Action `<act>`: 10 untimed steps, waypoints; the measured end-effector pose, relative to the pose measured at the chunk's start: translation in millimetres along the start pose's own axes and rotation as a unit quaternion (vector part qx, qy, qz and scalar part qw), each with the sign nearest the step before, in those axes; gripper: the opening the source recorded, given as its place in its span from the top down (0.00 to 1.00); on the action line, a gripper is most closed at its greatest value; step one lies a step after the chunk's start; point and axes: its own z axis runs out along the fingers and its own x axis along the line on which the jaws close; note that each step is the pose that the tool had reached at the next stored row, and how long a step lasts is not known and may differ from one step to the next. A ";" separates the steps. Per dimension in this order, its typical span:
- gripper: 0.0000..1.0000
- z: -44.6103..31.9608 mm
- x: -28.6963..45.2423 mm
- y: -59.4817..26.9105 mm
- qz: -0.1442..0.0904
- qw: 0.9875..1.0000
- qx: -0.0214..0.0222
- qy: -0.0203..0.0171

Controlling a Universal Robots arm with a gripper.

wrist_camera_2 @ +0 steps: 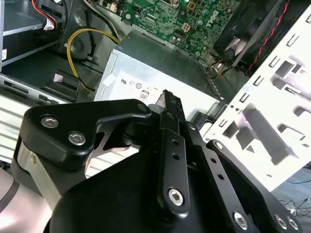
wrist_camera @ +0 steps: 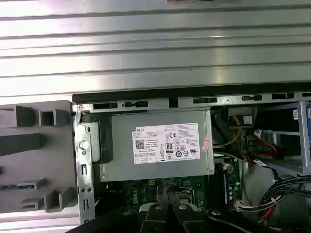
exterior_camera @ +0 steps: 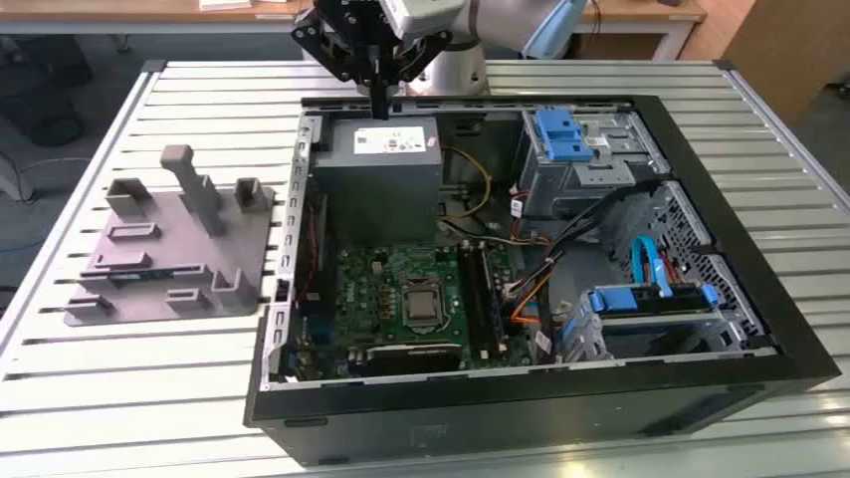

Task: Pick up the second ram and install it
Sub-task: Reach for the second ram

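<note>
Most of the hand is cut off by the upper edge of the exterior view. What shows is its black linkage and two fingers pointing straight down over the far end of the open computer case, just above the grey power supply. In both wrist views the hand is clenched, the fingers pressed together with nothing visible between them.

The second ram is hard to make out. On the exterior view's left, a thin dark strip sits in a slot of the grey holder tray on the slatted desk, well apart from the hand. Its long axis runs left to right, roughly parallel to the tray's near edge. Its chips and colour are too small to tell.

Inside the case, cables partly cover the green motherboard.
</note>
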 end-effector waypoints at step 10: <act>0.90 -0.1 4.6 -0.4 0.000 1.000 0.000 0.000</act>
